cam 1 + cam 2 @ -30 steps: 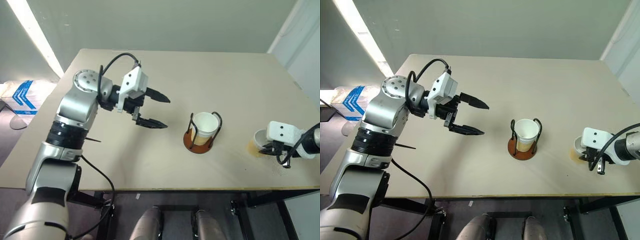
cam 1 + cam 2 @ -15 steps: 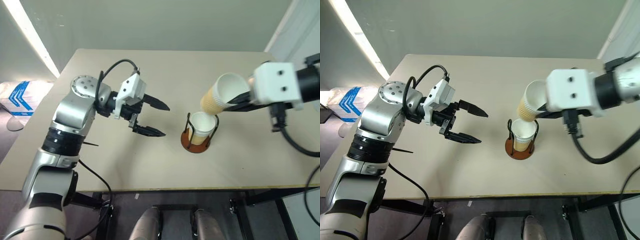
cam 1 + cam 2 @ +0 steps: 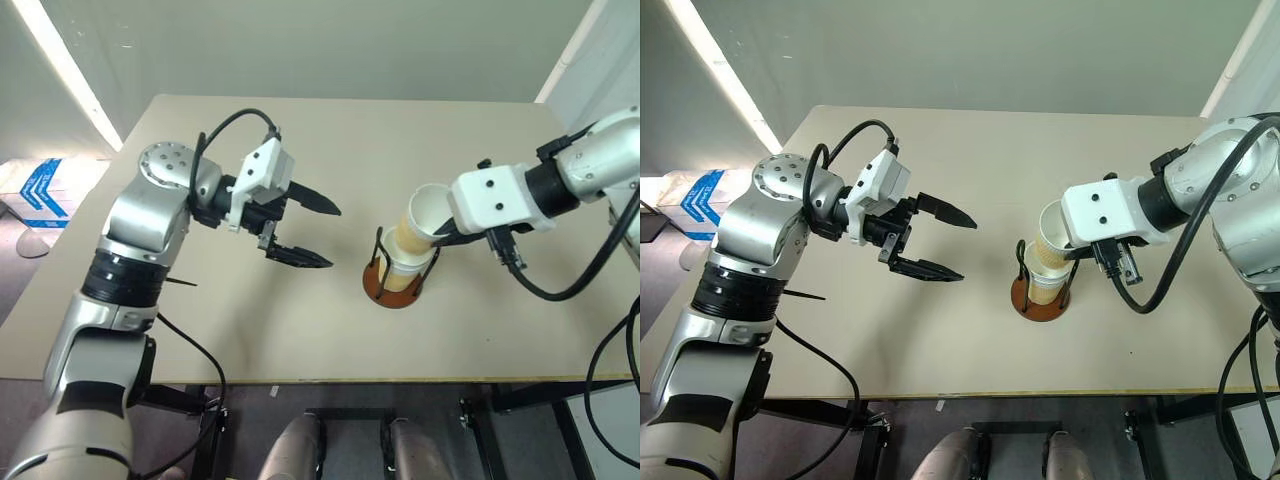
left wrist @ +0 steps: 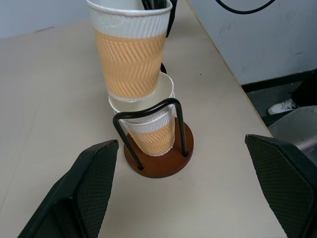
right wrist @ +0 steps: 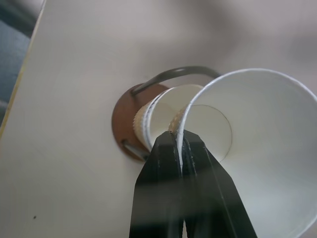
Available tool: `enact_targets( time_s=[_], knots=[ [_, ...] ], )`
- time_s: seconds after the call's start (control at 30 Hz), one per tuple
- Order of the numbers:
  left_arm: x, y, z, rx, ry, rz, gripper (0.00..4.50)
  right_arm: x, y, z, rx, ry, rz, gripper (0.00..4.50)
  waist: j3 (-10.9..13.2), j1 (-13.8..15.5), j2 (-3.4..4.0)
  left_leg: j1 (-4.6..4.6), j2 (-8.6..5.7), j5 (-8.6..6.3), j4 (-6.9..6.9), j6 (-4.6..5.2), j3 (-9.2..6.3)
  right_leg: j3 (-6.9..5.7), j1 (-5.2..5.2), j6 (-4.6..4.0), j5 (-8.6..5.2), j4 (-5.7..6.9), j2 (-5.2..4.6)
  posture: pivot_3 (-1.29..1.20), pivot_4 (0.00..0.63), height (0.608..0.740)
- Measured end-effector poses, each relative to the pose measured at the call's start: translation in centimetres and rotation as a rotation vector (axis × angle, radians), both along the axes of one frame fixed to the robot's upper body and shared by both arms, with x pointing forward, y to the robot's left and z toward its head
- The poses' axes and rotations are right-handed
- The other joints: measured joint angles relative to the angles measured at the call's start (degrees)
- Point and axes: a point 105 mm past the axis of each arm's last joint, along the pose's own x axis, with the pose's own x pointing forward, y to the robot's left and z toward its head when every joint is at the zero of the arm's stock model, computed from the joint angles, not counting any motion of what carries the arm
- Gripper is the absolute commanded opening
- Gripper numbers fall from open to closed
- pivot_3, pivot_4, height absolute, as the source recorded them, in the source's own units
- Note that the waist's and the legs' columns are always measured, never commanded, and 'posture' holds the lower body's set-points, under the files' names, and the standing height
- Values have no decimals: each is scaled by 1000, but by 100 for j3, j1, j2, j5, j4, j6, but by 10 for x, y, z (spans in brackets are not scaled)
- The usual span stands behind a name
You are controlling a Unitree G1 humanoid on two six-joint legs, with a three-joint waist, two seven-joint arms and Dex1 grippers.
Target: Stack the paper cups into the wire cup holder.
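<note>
The wire cup holder (image 3: 376,286), a reddish-brown disc with black wire loops, stands on the table right of centre. Two nested paper cups sit upright inside it. A third paper cup (image 3: 418,216) hangs tilted just above, its bottom at the mouth of the cups in the holder. My right gripper (image 5: 177,140) is shut on that cup's rim, one finger inside and one outside. My left gripper (image 3: 333,238) hovers to the left of the holder, open and holding nothing, pointing toward the cups.
The tan table (image 3: 250,330) has its front edge near me and its right edge close behind my right arm. A blue and white package (image 3: 40,190) lies on the floor beyond the table's left side.
My right gripper has lifted a cup from the table's right side, carried it left and lowered it onto the mouth of the cups in the holder. The left gripper has stayed put.
</note>
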Motion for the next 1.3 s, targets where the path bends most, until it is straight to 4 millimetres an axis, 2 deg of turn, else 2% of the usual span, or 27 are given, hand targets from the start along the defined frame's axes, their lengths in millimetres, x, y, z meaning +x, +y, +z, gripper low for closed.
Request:
enact_targets(
  time_s=[0.17, 0.2, 0.27, 0.43, 0.6, 0.67, 0.73, 0.83, 0.97, 1.07, 1.13, 1.2, 1.3],
  knots=[
    [0, 1, -4, 0, 3, 6, 4500, -2, 0, -9, -15, 31, 12, 26, 0, -2, 0, 3, 0, 0, 2, -1, 0, 0, 1, -21, -7, 7, 0, 0, 150, 740],
    [1, 1, -5, -1, 4, 11, 4500, -2, 1, -10, -13, 34, 16, 212, 0, -3, -1, 2, 0, 0, 2, -1, 0, 0, 0, -22, -8, 13, 0, 0, 150, 740],
    [1, 1, -6, -2, -3, 16, 4500, 0, 4, -11, -4, 32, 10, 669, 0, -5, -1, 8, 0, 2, 3, -3, -1, 0, 0, -24, -8, 22, 0, 0, 150, 740],
    [2, 1, -6, 7, -21, 16, 4500, 4, 13, -15, 18, 33, 0, 2340, 0, -7, -1, 14, 0, 7, 3, -11, -4, -2, -4, -37, -11, 48, -1, 0, 150, 740],
    [3, 3, -6, 12, -32, 17, 4500, 14, 19, 5, 113, -32, -53, 4019, 1, -13, -1, 15, 0, 12, 1, -17, -14, -7, -13, -51, -17, 71, 0, 0, 150, 740],
    [6, 4, -7, 6, -36, 42, 4500, 22, 8, 20, 220, -63, -149, 4019, 1, 6, -1, 13, 0, 15, -1, -22, -15, -8, -14, -53, -17, 71, -1, 0, 150, 740],
    [12, 9, -10, -8, -35, 94, 4500, 27, -13, 34, 337, -91, -266, 4019, 1, 32, -3, 13, -2, 15, -1, -24, -15, -9, -12, -54, -17, 69, -2, 0, 150, 740],
    [21, 17, -12, -47, -37, 187, 4500, 29, -47, 37, 498, -99, -435, 4019, 0, 49, -6, 15, -1, 9, -2, -34, -15, -9, -10, -59, -21, 67, -1, 0, 150, 740],
    [26, 26, -16, -82, -22, 269, 4500, 33, -81, 20, 697, -83, -652, 4019, 0, 44, -6, 20, 1, 11, -8, -39, -13, -8, -12, -30, -9, 74, 0, 0, 150, 740],
    [31, 35, -21, -100, -12, 336, 4500, 32, -108, -3, 803, -57, -826, 4019, 1, 42, -7, 24, 3, 14, -14, -45, -14, -10, -13, -13, -1, 77, 2, 0, 150, 740],
    [38, 41, -18, -130, -36, 402, 4500, 28, -113, -20, 913, -3, -881, 4019, 1, 40, -8, 29, 4, 16, -15, -46, -13, -8, -10, -16, -2, 80, 4, 0, 150, 740],
    [46, 48, -16, -148, -59, 470, 4500, 28, -115, -37, 952, 28, -939, 4019, 3, 34, -4, 33, -1, 22, -18, -40, -10, 0, -11, -30, -11, 78, 3, 0, 150, 740],
    [50, 51, -17, -168, -68, 519, 4500, 27, -114, -45, 971, 14, -966, 4019, 3, 25, -5, 34, -3, 30, -17, -33, -10, 3, -8, -43, -15, 77, 3, 0, 150, 740]
  ],
)
